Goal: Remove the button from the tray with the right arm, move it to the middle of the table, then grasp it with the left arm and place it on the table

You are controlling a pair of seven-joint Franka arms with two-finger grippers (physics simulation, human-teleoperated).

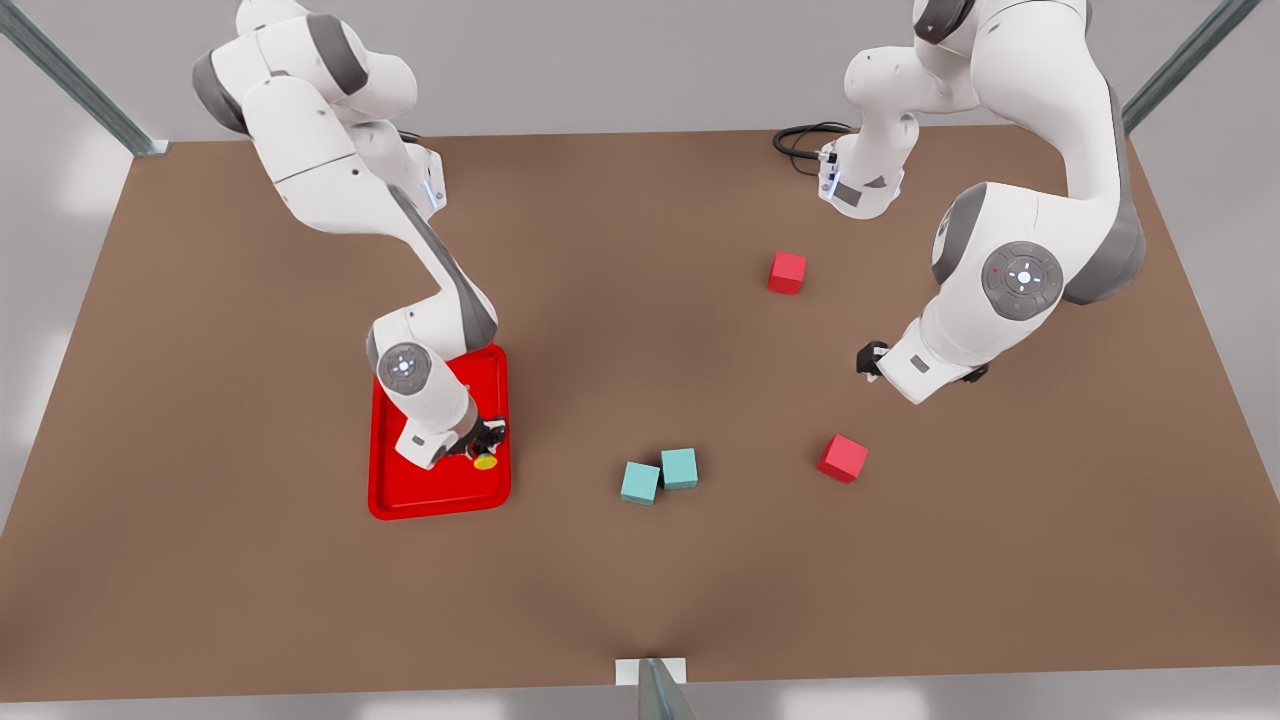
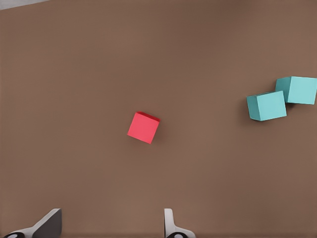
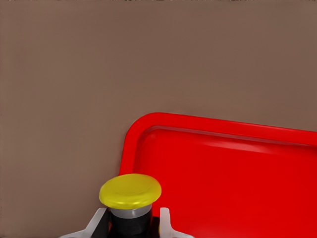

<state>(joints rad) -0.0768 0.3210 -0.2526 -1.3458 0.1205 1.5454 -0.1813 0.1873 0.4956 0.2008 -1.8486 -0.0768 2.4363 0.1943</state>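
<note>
While over the red tray (image 1: 395, 500), right claw (image 3: 130, 224) clenched on yellow-capped button (image 3: 130, 191) near tray corner, left of worktop (image 1: 600, 300) middle in front view; left claw (image 2: 111, 225) released, waiting above red cube (image 2: 143, 127).

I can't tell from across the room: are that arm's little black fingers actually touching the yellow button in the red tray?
Touching. In the right wrist view the right gripper has a finger against each side of the button, no gap showing.

Yellow-capped button (image 3: 130, 191) with dark base, bright red tray (image 1: 437, 492), plain brown table (image 1: 640, 600).
</note>
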